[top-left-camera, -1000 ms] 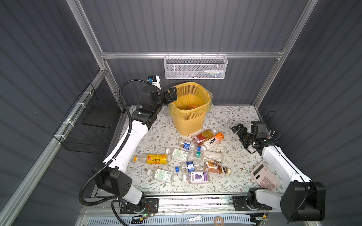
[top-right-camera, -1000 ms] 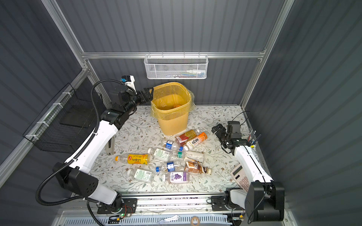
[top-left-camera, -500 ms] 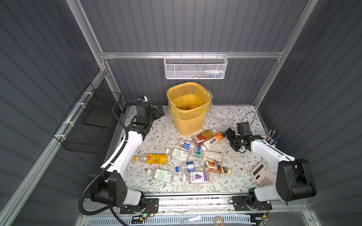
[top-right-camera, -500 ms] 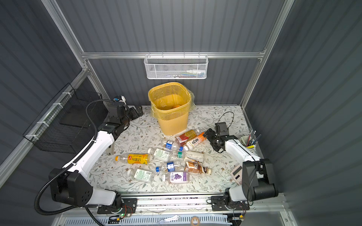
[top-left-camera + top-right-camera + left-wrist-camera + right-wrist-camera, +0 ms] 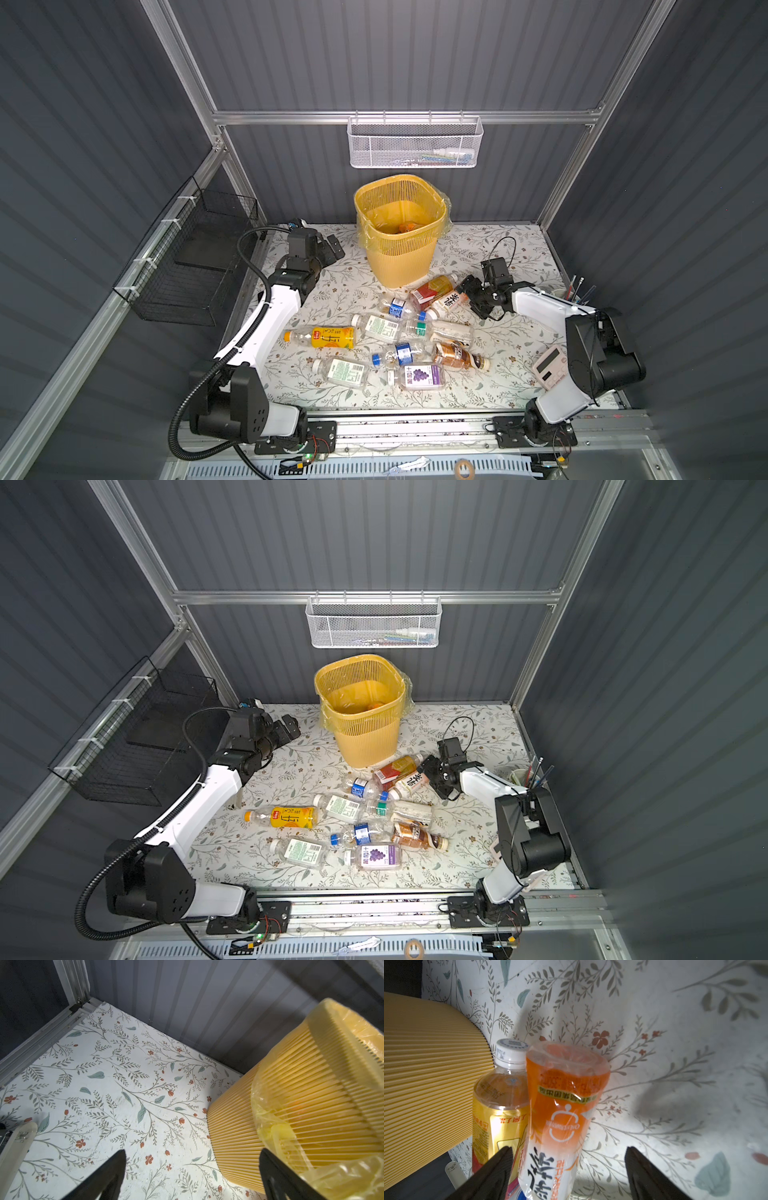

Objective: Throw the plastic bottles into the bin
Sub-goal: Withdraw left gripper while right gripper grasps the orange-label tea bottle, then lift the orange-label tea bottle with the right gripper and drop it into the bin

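The yellow bin [image 5: 399, 262] [image 5: 365, 742] stands at the back of the table, with something orange lying inside. Several plastic bottles lie in front of it. My right gripper [image 5: 471, 297] [image 5: 434, 776] [image 5: 569, 1150] is open, low on the table, with its jaws either side of an orange-and-white bottle [image 5: 446, 301] [image 5: 562, 1115]. One finger is close to this bottle and the other stands apart. A red-and-yellow labelled bottle [image 5: 430, 287] [image 5: 500, 1109] lies against it beside the bin wall [image 5: 425, 1074]. My left gripper [image 5: 332, 249] [image 5: 192, 1152] is open and empty, well above the table to the left of the bin [image 5: 301, 1105].
More bottles lie nearer the front: yellow [image 5: 328, 336], green-white [image 5: 380, 326], purple grape [image 5: 419, 376], brown [image 5: 457, 357]. A white mesh basket [image 5: 415, 145] hangs on the back wall and a black wire basket [image 5: 195, 266] on the left. A calculator [image 5: 548, 365] and pen cup [image 5: 521, 777] sit at the right.
My left gripper came down from the bin's rim to its left, still well above the table. My right gripper moved left onto the orange-and-white bottle, and its jaws have narrowed.
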You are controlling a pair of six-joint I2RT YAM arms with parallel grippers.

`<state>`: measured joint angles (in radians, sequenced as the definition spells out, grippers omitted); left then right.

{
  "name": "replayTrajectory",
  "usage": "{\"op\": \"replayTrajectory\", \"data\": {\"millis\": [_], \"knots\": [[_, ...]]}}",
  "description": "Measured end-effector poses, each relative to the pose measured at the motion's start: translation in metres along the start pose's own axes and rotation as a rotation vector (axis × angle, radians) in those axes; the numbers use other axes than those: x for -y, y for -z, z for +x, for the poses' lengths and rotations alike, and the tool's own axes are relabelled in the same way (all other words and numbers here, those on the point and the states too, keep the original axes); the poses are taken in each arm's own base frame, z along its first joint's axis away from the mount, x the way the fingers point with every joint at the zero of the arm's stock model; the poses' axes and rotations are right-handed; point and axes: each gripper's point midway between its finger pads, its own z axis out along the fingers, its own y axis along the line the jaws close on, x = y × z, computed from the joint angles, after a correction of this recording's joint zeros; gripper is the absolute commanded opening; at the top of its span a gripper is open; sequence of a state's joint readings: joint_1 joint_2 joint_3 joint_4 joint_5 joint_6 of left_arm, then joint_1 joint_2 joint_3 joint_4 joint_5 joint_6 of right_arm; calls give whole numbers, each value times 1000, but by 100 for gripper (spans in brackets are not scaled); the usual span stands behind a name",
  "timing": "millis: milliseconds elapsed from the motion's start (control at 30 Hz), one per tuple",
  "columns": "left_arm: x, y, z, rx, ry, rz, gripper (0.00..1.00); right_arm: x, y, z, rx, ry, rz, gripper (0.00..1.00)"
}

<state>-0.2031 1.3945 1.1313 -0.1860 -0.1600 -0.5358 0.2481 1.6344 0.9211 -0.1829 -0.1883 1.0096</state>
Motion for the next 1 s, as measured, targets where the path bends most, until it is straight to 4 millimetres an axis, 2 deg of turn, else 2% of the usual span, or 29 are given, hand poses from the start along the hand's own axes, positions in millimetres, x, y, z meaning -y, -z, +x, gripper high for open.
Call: {"op": "replayTrajectory", "data": {"millis": [167, 267, 500, 600, 833, 1000], "knots": [[-10, -3, 15, -38, -3, -26, 100, 4, -13, 1, -20, -4, 24, 77], [-10, -4, 16, -41, -4, -27, 100, 4, -17, 1, -25, -5, 27, 74], [-10, -3, 16, -43, 0, -27, 100, 8, -19, -4, -6, -2, 44, 59], [-10, -3, 17, -46, 4, -26, 100, 10, -19, -9, 7, -9, 46, 54], [-11, -4, 19, -50, 11, -29, 100, 16, -16, -22, 45, -45, 29, 48], [-15, -6, 25, -63, 17, -38, 100, 9, 3, -31, 86, -49, -9, 47]]}}
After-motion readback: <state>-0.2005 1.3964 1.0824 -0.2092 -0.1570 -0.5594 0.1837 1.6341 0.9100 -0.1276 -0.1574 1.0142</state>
